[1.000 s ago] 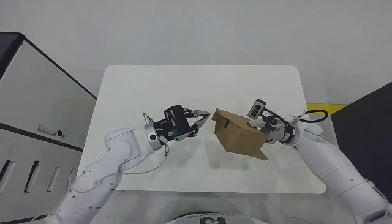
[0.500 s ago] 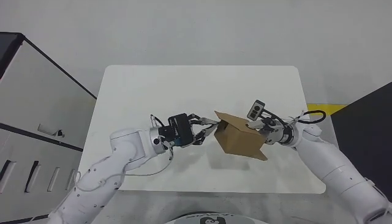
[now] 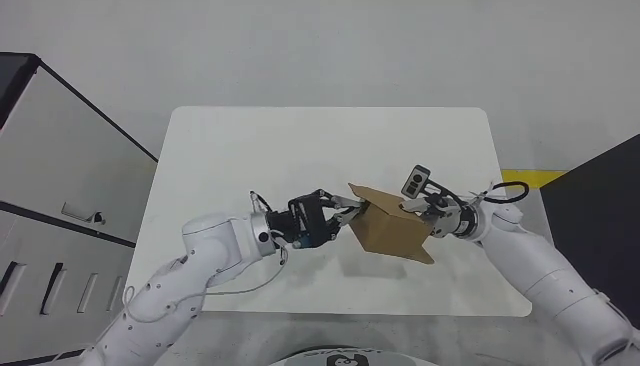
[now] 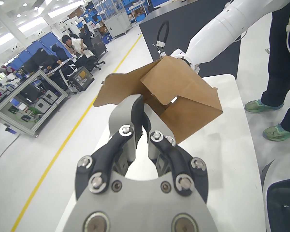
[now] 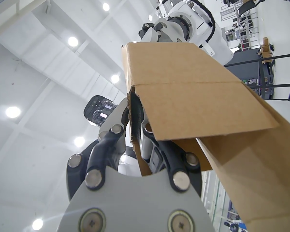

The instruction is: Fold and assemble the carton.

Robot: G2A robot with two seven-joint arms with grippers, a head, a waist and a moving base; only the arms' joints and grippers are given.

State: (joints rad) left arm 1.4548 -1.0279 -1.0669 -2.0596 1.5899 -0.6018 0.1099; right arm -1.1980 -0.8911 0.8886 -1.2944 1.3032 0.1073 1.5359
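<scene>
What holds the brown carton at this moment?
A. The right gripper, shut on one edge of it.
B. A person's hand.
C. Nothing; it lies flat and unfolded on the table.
A: in the right wrist view, the right gripper is clamped on an edge of the carton, and no hand touches it.

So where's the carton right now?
Top view: the carton is right of the table's middle, between the arms, the right tool shut on one wall, the left tool at its flaps.
</scene>
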